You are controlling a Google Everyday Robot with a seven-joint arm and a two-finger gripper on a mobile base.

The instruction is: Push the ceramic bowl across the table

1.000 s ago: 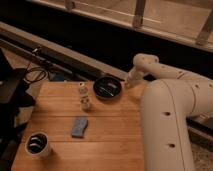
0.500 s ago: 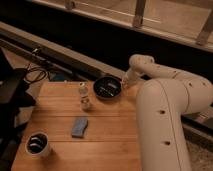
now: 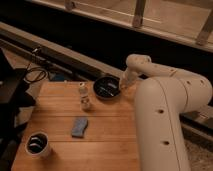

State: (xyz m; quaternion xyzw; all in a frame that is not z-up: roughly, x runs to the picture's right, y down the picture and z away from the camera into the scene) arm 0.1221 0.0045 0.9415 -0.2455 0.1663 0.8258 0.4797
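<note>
Camera view: one ceramic bowl (image 3: 107, 87), seemingly gripper-adjacent (image 3: 122, 86).

Tool (image 3: 121, 86) fingers hidden beside ceramic bowl (image 3: 106, 88).

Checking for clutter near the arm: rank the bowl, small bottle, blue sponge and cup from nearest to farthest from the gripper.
Gripper sits at the bowl's right rim.
1. Bowl, table's far edge.
2. Small bottle, left of bowl.
3. Blue sponge, mid-table.
4. Cup, near-left corner.

The table (image 3: 110, 135) is matt planked wood. The bowl (image 3: 106, 88) is glossy black ceramic, beside the gripper (image 3: 123, 85) on a smooth white plastic arm (image 3: 165, 107).
</note>
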